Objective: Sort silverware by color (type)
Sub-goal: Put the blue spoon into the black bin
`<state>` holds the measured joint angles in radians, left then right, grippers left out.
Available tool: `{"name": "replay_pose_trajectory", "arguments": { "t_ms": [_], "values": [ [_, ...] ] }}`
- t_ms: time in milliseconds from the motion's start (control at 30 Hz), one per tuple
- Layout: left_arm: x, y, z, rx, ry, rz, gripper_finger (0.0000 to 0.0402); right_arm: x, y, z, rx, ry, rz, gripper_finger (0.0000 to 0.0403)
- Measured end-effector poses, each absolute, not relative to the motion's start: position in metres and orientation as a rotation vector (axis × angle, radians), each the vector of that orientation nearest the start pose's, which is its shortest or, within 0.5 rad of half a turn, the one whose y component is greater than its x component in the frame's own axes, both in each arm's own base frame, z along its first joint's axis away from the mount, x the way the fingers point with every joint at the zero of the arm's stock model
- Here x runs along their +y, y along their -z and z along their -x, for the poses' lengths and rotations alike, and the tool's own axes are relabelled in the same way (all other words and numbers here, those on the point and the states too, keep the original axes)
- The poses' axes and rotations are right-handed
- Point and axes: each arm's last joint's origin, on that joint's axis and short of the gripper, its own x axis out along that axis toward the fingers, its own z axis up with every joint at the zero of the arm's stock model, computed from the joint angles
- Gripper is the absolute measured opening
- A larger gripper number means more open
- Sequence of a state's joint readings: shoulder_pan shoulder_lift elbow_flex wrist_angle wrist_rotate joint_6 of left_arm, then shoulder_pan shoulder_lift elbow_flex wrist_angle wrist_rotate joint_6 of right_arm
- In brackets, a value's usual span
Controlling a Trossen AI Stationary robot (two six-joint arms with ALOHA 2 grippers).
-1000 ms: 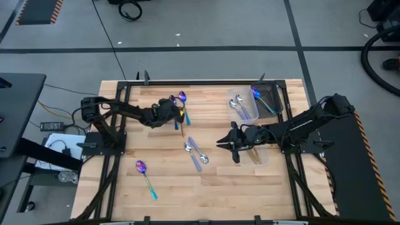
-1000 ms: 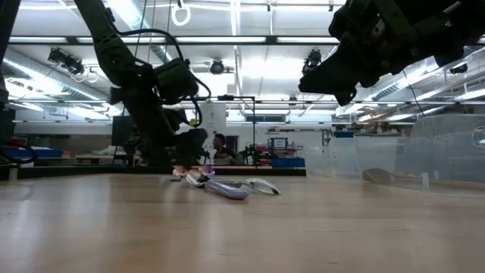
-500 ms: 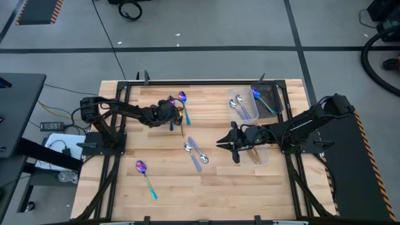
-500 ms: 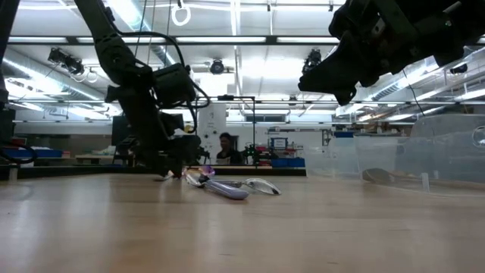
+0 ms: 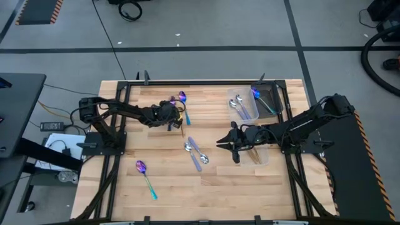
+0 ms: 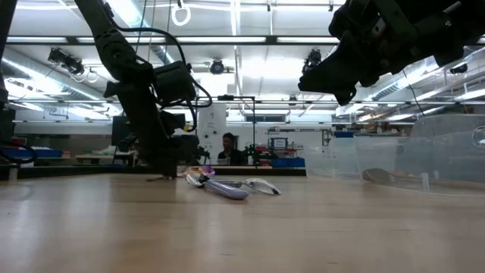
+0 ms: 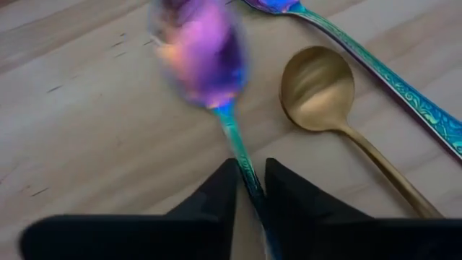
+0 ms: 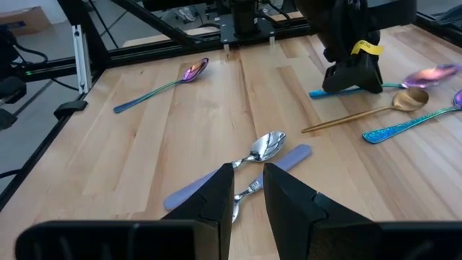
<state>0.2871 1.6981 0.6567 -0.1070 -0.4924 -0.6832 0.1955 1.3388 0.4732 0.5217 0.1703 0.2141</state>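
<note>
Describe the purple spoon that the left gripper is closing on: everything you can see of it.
The purple spoon is slim metal, with an iridescent purple-pink bowl and a thin teal-green patterned handle. The left gripper has its fingers on either side of the handle, not yet pinching it. The spoon is at the table's far side. A gold spoon lies close beside it, apart from it, and another iridescent spoon lies beyond that.

Four cameras: one overhead, one at table height, one on each wrist.

The high view looks straight down on the whole table (image 5: 206, 187) and both arms. The low view looks level across the tabletop into the room. The left wrist view sits very close above a purple spoon (image 7: 206, 58) and a gold spoon (image 7: 317, 87); the right wrist view, farther back, shares that gold spoon.
</note>
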Motion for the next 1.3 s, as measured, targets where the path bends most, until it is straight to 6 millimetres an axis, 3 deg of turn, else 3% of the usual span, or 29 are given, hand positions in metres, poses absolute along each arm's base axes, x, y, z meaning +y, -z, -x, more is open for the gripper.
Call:
{"name": "replay_pose_trajectory", "arguments": {
  "t_ms": [167, 833, 1300],
  "values": [
    [0.088, -0.099, -0.252, 0.894, -1.043, 0.437, 0.0019, 0.045, -0.18, -0.25, 0.341, 0.011, -0.144, 0.0086],
    [0.036, -0.125, -0.259, 0.806, -0.892, 0.413, 0.0018, 0.045, -0.18, -0.25, 0.348, 0.011, -0.14, 0.0086],
    [0.029, -0.127, -0.262, 0.776, -0.877, 0.416, 0.0018, 0.044, -0.18, -0.25, 0.347, 0.012, -0.14, 0.0086]
  ]
}}
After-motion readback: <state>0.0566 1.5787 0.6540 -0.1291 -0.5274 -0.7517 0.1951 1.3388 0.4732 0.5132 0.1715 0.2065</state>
